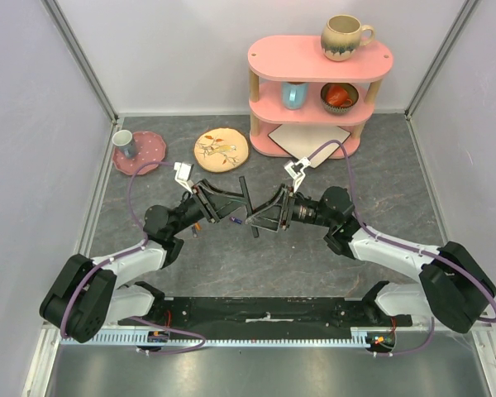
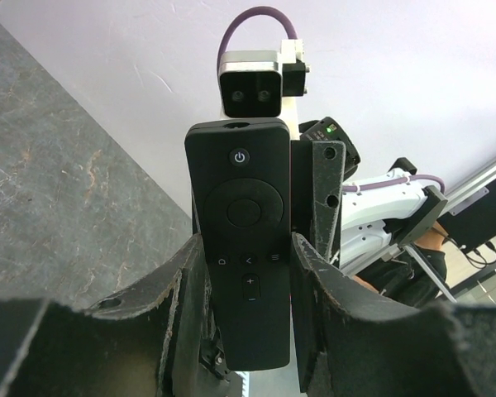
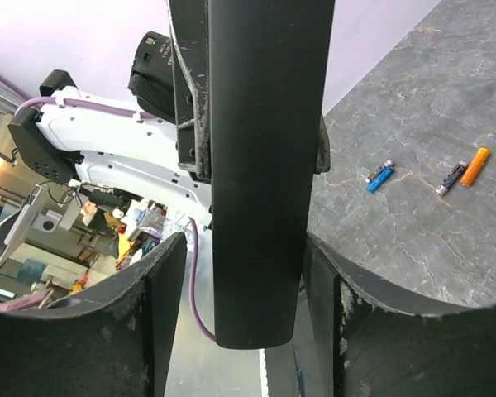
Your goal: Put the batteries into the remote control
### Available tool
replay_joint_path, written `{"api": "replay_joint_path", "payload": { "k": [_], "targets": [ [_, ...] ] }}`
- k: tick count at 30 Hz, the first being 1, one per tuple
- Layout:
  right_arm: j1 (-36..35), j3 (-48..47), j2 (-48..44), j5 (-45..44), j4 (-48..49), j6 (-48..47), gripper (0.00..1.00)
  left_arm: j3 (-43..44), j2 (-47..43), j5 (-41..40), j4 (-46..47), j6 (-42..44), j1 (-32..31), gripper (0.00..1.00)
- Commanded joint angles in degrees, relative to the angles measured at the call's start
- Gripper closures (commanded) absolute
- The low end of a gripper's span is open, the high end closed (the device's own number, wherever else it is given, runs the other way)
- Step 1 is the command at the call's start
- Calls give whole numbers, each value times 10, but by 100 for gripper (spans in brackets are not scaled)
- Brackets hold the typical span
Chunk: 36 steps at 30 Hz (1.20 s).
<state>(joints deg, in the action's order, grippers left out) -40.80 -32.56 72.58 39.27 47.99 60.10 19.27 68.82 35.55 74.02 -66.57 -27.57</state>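
The black remote control (image 1: 246, 198) is held off the table between both arms, mid-table. In the left wrist view its button face (image 2: 241, 211) shows, and my left gripper (image 2: 248, 256) is shut on its lower half. In the right wrist view its plain back (image 3: 260, 165) hangs between the fingers of my right gripper (image 3: 244, 256), which is open with a gap on each side. A blue battery (image 3: 380, 175), a dark battery (image 3: 450, 179) and an orange battery (image 3: 474, 165) lie on the grey table. The blue one also shows under the grippers in the top view (image 1: 233, 220).
A pink three-tier shelf (image 1: 318, 91) with mugs and a bowl stands at the back right. A pink plate (image 1: 149, 153) with a cup and a round yellow dish (image 1: 221, 149) sit at the back left. White walls enclose the table.
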Motion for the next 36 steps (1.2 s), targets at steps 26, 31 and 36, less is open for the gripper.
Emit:
{"api": "replay_joint_path", "payload": {
  "k": [26,31,36],
  "targets": [
    [-14,-65,-85,1,-258,-189,60,30,-31,-36,11,-7,-2,37],
    [-23,-100,-115,-36,-415,-282,60,36,-68,-72,-89,15,8,26],
    [-58,-156,-132,-234,-589,-367,59,74,-132,-129,-299,88,9,25]
  ]
}}
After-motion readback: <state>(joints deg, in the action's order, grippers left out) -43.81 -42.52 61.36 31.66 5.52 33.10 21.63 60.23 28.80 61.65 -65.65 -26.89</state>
